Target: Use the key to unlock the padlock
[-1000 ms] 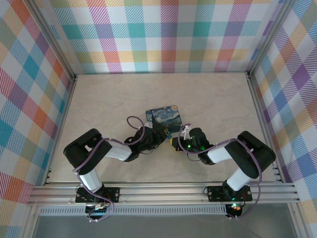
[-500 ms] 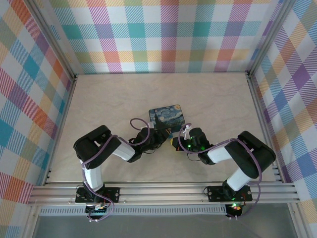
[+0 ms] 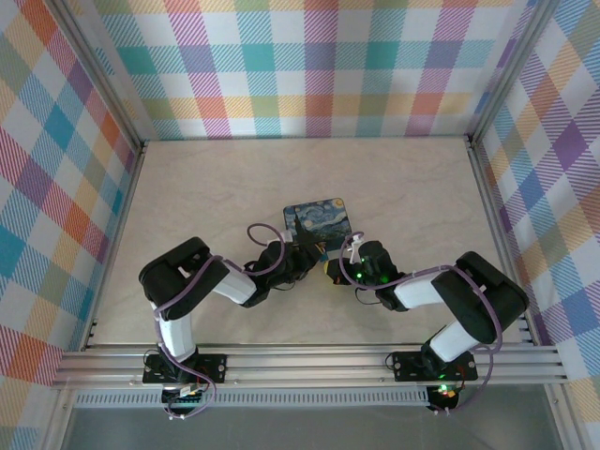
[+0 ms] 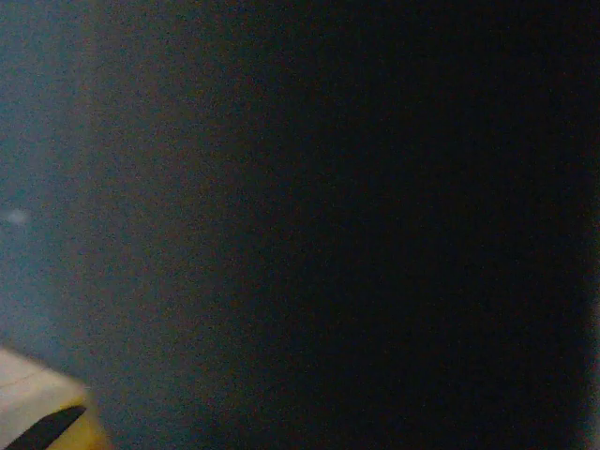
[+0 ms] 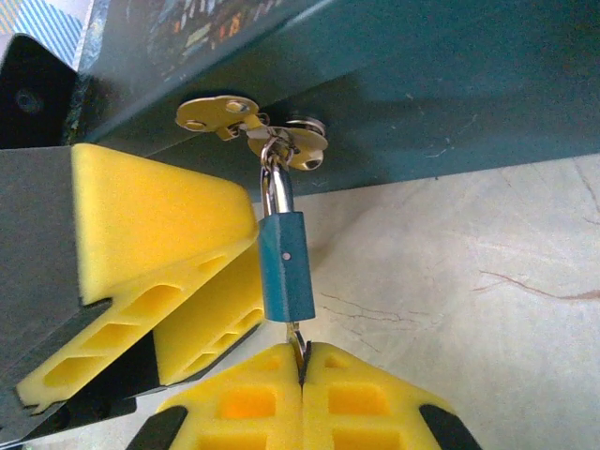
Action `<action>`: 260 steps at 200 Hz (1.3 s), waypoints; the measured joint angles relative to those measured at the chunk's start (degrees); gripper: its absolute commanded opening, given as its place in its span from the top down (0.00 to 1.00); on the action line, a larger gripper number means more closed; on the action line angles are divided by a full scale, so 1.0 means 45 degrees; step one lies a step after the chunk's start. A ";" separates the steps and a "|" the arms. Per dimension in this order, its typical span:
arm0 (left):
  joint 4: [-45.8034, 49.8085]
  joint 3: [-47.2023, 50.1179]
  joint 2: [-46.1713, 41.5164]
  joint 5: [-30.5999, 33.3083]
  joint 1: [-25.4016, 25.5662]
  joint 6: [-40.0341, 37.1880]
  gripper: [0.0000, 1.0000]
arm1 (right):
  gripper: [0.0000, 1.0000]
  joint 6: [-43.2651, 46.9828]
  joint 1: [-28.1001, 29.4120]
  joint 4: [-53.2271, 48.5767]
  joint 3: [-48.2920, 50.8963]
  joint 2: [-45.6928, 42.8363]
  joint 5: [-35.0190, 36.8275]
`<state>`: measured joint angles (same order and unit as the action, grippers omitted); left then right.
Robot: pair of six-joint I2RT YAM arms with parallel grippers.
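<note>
While the right gripper (image 5: 302, 375) clamps the small silvery key (image 5: 297, 342) between its closed yellow pads (image 5: 361, 398), the tiny blue-bodied padlock (image 5: 286, 267) lies straight ahead of it.
Padlock is hooked through the metal hasp (image 5: 281, 141) on the dark-blue starry-print tin box (image 3: 319, 218). Its long axis lines up with the key, keyhole end touching it, so the right arm is nearer. Left gripper (image 3: 300, 251) is at the tin, one yellow foam finger (image 5: 150, 225) just beside the padlock; grip can't be told. Left wrist camera is too dark and blurred to read, and the key blade is hidden.

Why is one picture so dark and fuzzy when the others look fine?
Left wrist: dark and blurred, a bluish surface too close to focus on. Right wrist: bright and sharp on the padlock. Top external: evenly lit, no glare.
</note>
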<state>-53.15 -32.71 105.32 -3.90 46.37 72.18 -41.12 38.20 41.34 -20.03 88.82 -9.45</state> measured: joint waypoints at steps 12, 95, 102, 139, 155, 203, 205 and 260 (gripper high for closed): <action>0.0199 0.0005 -0.0136 -0.0005 -0.0015 -0.0087 0.60 | 1.00 0.0005 0.0000 -0.0073 -0.0053 0.0000 -0.0024; 0.1394 0.0005 -0.1146 -0.0155 -0.0971 -0.0947 0.61 | 1.00 -0.0005 0.0005 -0.0257 -0.0374 0.0034 -0.0185; 0.1467 0.0005 -0.1185 -0.0180 -0.1059 -0.1005 0.61 | 1.00 -0.0005 0.0010 -0.0253 -0.0452 0.0063 -0.0199; 0.1700 0.0005 -0.1282 -0.0427 -0.1457 -0.1350 0.61 | 1.00 -0.0010 0.0005 -0.0151 -0.0690 0.0291 -0.0253; 0.1899 0.0000 -0.1360 -0.0549 -0.1520 -0.1481 0.62 | 1.00 -0.0010 0.0010 -0.0136 -0.0724 0.0403 -0.0335; 0.2225 0.0000 -0.1496 -0.0588 -0.1389 -0.1676 0.60 | 1.00 -0.0034 0.0010 -0.0053 -0.0831 0.0680 -0.0568; 0.2234 0.0000 -0.1515 -0.0588 -0.1370 -0.1676 0.60 | 1.00 -0.0044 0.0010 -0.0049 -0.0831 0.0685 -0.0568; 0.2220 0.0097 -0.1778 -0.0554 -0.0981 -0.1661 0.60 | 1.00 -0.0058 0.0010 -0.0049 -0.0840 0.0709 -0.0578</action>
<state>-43.16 -32.27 97.32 -6.39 41.95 64.71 -41.39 38.24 41.12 -23.81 92.01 -12.05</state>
